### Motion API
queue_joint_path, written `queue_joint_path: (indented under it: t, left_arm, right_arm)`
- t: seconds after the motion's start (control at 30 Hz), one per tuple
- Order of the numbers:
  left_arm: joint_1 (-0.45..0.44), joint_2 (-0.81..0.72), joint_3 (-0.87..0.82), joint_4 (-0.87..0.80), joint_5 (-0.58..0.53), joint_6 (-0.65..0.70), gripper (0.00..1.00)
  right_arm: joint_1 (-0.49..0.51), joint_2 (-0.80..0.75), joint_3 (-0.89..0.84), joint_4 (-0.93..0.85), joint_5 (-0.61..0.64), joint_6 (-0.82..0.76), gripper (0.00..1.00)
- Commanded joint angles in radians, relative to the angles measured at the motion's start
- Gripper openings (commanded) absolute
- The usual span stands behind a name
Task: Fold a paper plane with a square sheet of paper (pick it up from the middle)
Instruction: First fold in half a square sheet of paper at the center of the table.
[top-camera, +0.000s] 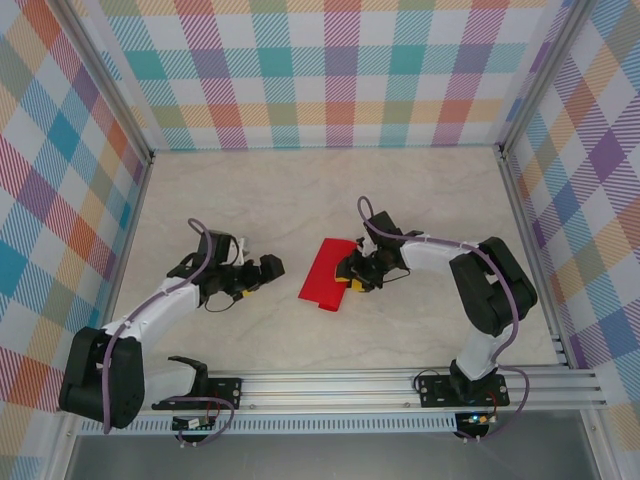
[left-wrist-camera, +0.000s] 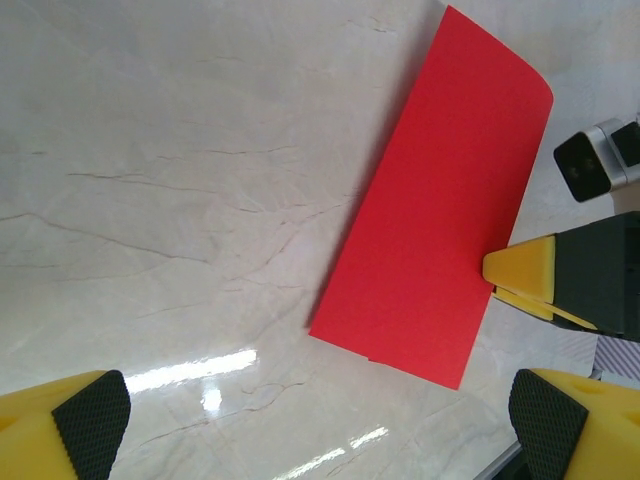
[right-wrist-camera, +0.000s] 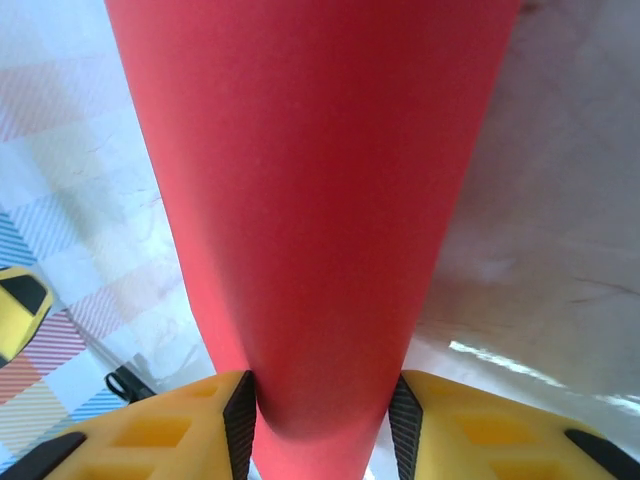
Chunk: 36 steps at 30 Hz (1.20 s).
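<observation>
The square sheet of paper (top-camera: 325, 275) is bright red and lies on the table folded over into a rectangle, its rounded fold along the right side. My right gripper (top-camera: 357, 280) is at that right edge. In the right wrist view the bulging fold of the paper (right-wrist-camera: 310, 200) fills the gap of the right gripper (right-wrist-camera: 322, 425) and touches both black pads (right-wrist-camera: 240, 420). My left gripper (top-camera: 268, 270) stands wide open to the left of the sheet, apart from it. The left wrist view has the paper (left-wrist-camera: 440, 220) ahead of the open left gripper (left-wrist-camera: 318, 420), with a yellow right fingertip (left-wrist-camera: 520, 270) at the sheet's edge.
The marble-patterned tabletop (top-camera: 300, 200) is walled by checked panels at the back and both sides. An aluminium rail (top-camera: 350, 385) carrying the arm bases runs along the near edge. Bare table lies behind and in front of the sheet.
</observation>
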Motion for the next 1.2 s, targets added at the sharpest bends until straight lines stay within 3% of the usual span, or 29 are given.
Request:
queue_joint_path:
  t: [0.0, 0.2, 0.37, 0.6, 0.93, 1.03, 1.17]
  left_arm:
    - [-0.056, 0.047, 0.045, 0.052, -0.028, -0.028, 1.00]
    - [-0.166, 0.194, 0.130, 0.086, -0.069, -0.040, 0.95]
    - [-0.203, 0.311, 0.193, 0.136, -0.070, -0.071, 0.89]
    - [-0.204, 0.456, 0.278, 0.220, 0.068, -0.060, 0.90]
    - [-0.204, 0.623, 0.469, 0.069, 0.161, 0.073, 0.86]
    - [-0.204, 0.646, 0.493, 0.056, 0.207, 0.092, 0.79]
    - [-0.203, 0.656, 0.502, 0.063, 0.229, 0.096, 0.59]
  right_arm:
    - [-0.010, -0.030, 0.004, -0.004, 0.031, -0.022, 0.45]
    - [-0.018, -0.046, 0.013, -0.031, 0.071, -0.030, 0.51]
    - [-0.027, -0.063, 0.003, -0.047, 0.081, -0.039, 0.52]
    - [-0.030, -0.087, -0.017, -0.058, 0.070, -0.057, 0.52]
    - [-0.031, -0.066, -0.030, -0.062, 0.050, -0.088, 0.53]
    - [-0.031, -0.062, -0.025, -0.063, 0.047, -0.089, 0.53]
    - [-0.031, -0.059, -0.025, -0.065, 0.047, -0.093, 0.53]
